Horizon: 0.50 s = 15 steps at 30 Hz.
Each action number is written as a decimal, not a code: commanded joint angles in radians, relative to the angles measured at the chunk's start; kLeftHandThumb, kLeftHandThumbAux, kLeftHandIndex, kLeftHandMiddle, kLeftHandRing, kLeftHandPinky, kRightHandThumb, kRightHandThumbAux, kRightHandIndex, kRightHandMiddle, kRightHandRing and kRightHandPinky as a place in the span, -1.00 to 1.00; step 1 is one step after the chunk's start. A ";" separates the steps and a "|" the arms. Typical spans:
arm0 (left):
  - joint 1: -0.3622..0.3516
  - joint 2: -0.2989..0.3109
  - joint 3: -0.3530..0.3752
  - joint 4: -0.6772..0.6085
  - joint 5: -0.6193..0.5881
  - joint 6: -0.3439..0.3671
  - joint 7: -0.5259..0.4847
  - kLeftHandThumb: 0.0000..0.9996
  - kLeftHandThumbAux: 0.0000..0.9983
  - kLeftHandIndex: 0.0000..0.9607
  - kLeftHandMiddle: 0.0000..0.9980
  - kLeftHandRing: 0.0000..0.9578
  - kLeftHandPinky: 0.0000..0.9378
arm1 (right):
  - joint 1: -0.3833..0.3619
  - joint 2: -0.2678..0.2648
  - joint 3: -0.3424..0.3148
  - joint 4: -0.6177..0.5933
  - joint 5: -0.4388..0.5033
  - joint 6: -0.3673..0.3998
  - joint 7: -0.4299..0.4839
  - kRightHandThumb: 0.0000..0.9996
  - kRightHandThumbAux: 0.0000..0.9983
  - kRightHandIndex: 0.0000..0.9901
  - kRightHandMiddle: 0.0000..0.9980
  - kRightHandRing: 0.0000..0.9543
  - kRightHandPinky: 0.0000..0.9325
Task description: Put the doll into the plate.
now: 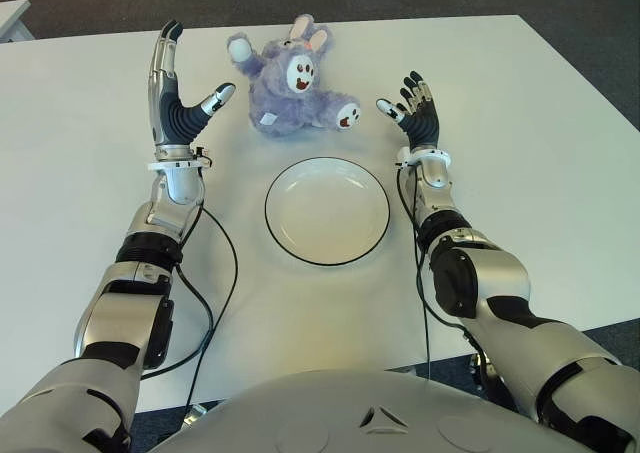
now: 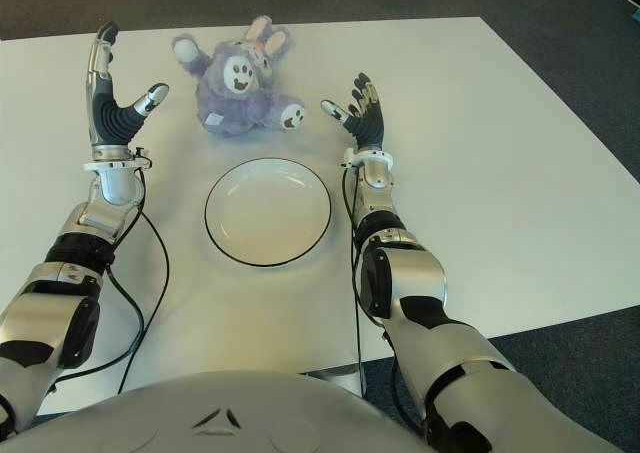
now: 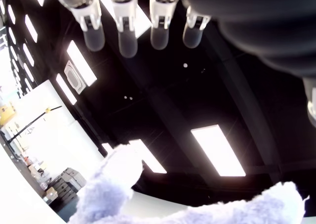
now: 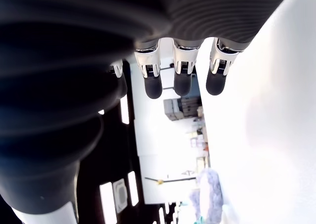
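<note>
While both hands are flanking it, the doll [image 1: 293,85] is lying on the white table [image 1: 70,183] at the far side, just behind the plate [image 1: 327,211], not in it. Purple plush w/ white foot soles, pink-lined ears, white paw pads; one arm is sticking up toward the robot's left, one foot is pointing toward the right hand. Small white tag is showing on its lower body.

Plate: white, dark rim, nothing sitting in it, centred in front of the torso, apart from the doll by a narrow strip of table.

Left hand [image 1: 178,103] is standing upright to the left of the doll, palm facing it, fingers extended straight, thumb angled out toward the plush. Holding nothing; gap btwn thumb tip and doll is visible. Left wrist view is showing four straight fingertips [image 3: 128,40] w/ purple fur below, no contact.

Right hand [image 1: 417,115] is sitting to the right of the doll, near its foot, fingers spread and extended, also holding nothing. Right wrist view is confirming fingertips [image 4: 182,79] free, plush farther off.

Black cables [image 1: 215,303] are trailing from both wrists across the table.
</note>
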 commanded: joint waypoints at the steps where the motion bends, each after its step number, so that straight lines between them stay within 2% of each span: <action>1: -0.014 0.021 -0.027 0.018 0.023 0.013 -0.029 -1.00 -0.35 -1.00 -0.94 -0.91 -1.00 | 0.052 0.022 -0.005 0.031 0.011 0.017 0.002 -0.96 0.60 -0.97 -0.97 -0.99 -0.93; 10: -0.040 0.045 -0.052 0.056 0.016 -0.025 -0.056 -1.00 -0.30 -1.00 -0.90 -0.95 -1.00 | 0.051 0.024 -0.005 0.031 0.012 0.016 -0.001 -0.94 0.61 -0.96 -0.97 -0.98 -0.92; 15: -0.074 0.068 -0.072 0.086 0.042 -0.049 -0.033 -1.00 -0.23 -1.00 -0.89 -0.94 -1.00 | 0.051 0.024 -0.006 0.030 0.011 0.014 -0.003 -0.95 0.62 -0.96 -0.96 -0.98 -0.92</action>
